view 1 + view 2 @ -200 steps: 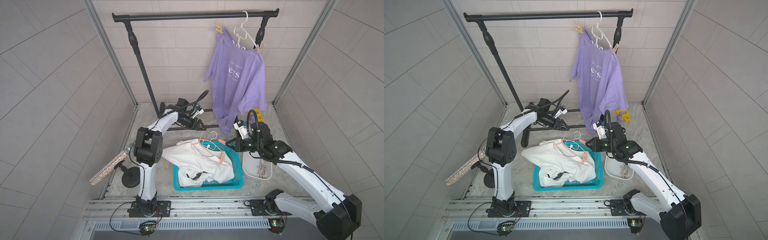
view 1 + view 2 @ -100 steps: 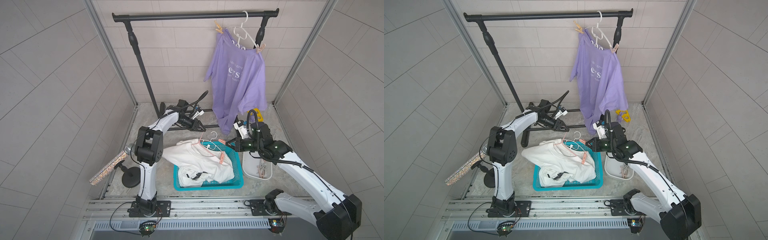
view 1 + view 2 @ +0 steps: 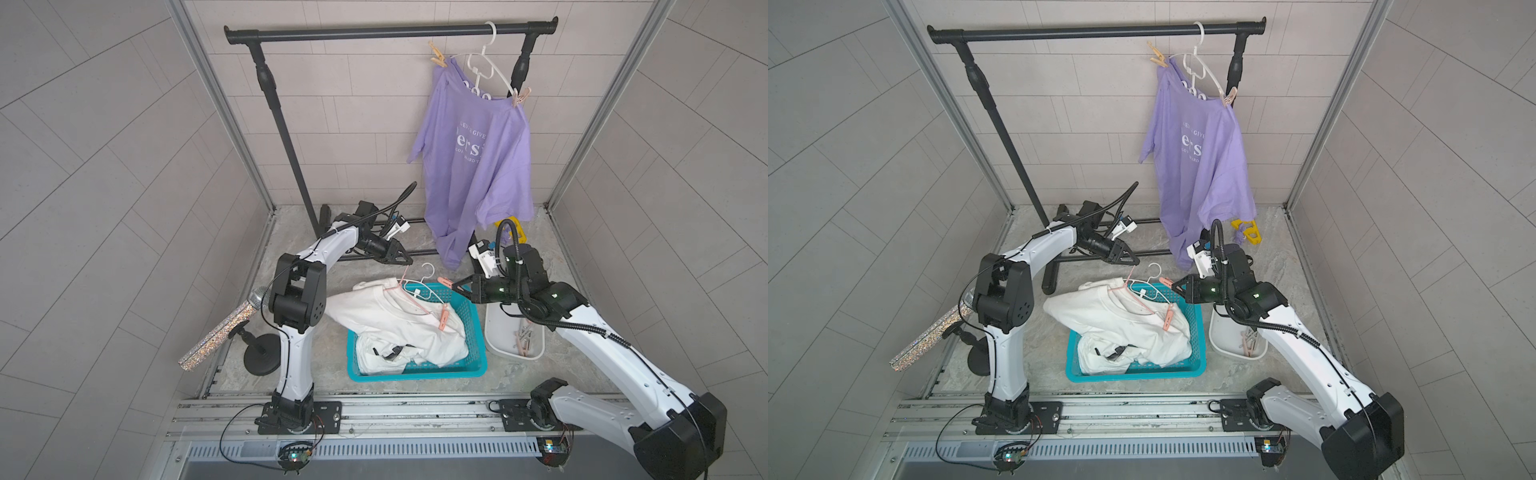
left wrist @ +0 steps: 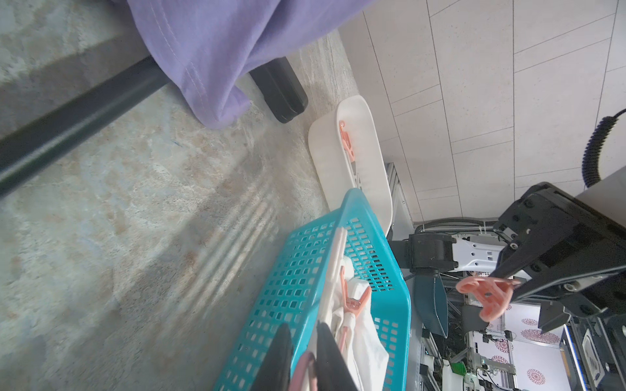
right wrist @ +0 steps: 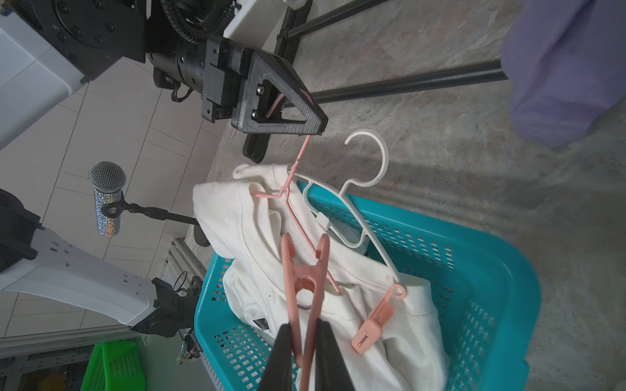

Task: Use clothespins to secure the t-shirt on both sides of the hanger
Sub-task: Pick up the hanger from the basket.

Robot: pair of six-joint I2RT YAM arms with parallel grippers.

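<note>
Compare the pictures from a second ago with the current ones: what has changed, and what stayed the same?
The left gripper has closed on the hook of the pink hanger at the white t-shirt; its arm barely shifted. Unchanged: the right gripper holding a pink clothespin by the teal basket, and the purple t-shirt pinned on the rack.

Cell closed on three sides by large pale grey tiles: side walls laid on the diagonal, back wall in level courses. Floor is mottled grey-tan, stone-look. Aluminium posts stand at the back corners. Black garment rack stands along the back wall. Light even and diffuse, shadows soft.
</note>
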